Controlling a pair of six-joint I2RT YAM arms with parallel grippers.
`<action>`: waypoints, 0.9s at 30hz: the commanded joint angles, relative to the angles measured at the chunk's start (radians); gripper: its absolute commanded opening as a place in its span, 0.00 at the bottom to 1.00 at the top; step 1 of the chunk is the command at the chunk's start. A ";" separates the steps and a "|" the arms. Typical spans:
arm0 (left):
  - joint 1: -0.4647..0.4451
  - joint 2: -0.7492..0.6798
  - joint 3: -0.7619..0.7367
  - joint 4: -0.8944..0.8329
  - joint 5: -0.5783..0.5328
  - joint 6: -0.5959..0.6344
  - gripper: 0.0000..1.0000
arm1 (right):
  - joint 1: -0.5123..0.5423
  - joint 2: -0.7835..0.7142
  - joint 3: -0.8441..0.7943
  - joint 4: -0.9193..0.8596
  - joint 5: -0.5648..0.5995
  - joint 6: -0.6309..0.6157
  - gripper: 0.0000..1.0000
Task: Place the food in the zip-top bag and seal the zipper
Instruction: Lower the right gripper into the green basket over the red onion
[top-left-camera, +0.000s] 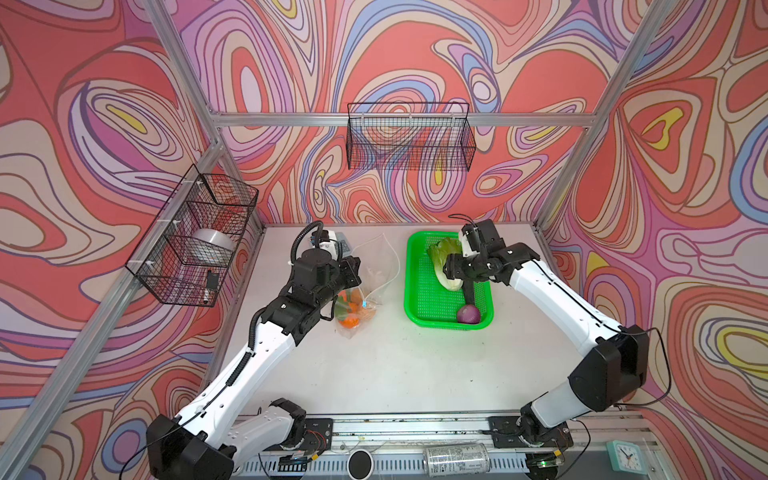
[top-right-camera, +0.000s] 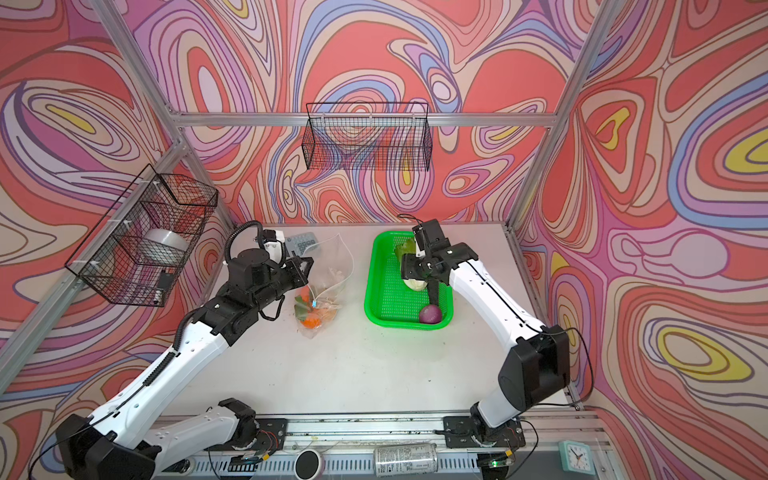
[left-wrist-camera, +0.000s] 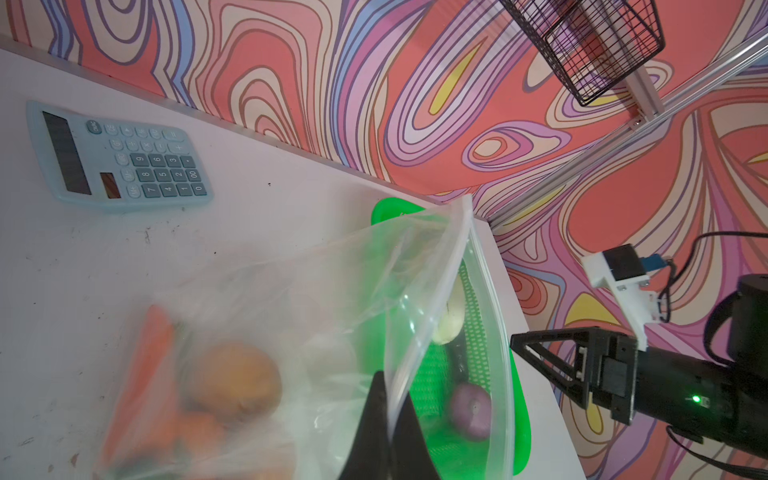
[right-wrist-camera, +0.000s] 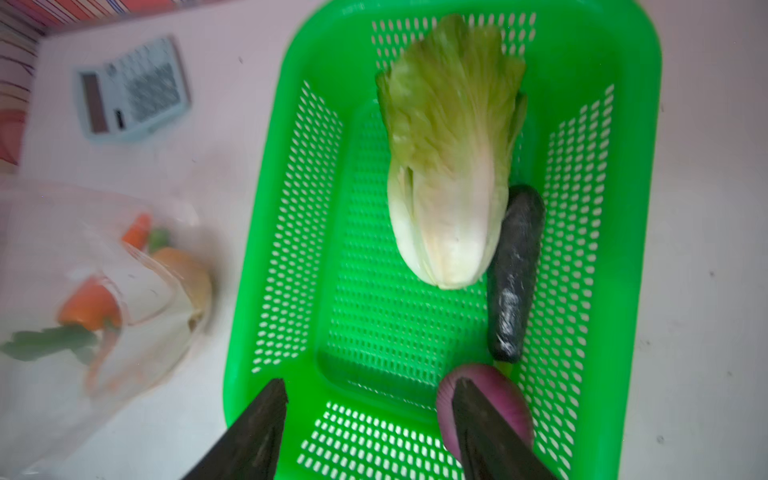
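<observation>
- Progress: about half done, by my read. The zip-top bag (top-left-camera: 376, 270) lies on the worktop (top-left-camera: 374, 374) just left of the green basket (top-left-camera: 408, 286). It already holds a carrot (left-wrist-camera: 151, 343), a potato (left-wrist-camera: 237, 380) and an orange pumpkin (top-left-camera: 348, 321). The rest of its contents are too blurred for you to name.
- Left to move: the napa cabbage (right-wrist-camera: 449, 166), dark cucumber (right-wrist-camera: 515, 274) and purple onion (right-wrist-camera: 498, 376) are all in the basket. After that you have the zipper (left-wrist-camera: 436, 291) to seal.
- Left tool (left-wrist-camera: 390, 384): jaws together, clamped on the bag's rim, holding the mouth up and open toward the basket.
- Right tool (right-wrist-camera: 370, 386): jaws apart, nothing held. It hangs over the basket's onion end, with one finger over the onion.
- Zipper: the two white tracks gape apart, and the blue slider (top-left-camera: 364, 304) sits at one end of them.
- Cabbage: the long axis runs along the basket's long side. The leafy tip points to the basket's far end and the white stem toward the onion.
- Cucumber: lies almost parallel, against the cabbage's stem, on the side of the basket away from the bag.
- Bag: the long axis is roughly parallel to the basket's long side, so expect the cabbage to need the full mouth width.
</observation>
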 joint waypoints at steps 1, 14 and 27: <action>0.004 0.006 -0.012 0.024 0.019 -0.015 0.00 | 0.000 0.032 -0.027 -0.154 0.064 -0.021 0.67; 0.004 0.020 -0.022 0.011 0.023 -0.037 0.00 | 0.000 0.058 -0.119 -0.232 0.092 0.008 0.79; 0.003 0.004 -0.008 -0.008 0.007 -0.032 0.00 | 0.000 0.169 -0.154 -0.137 0.018 0.014 0.81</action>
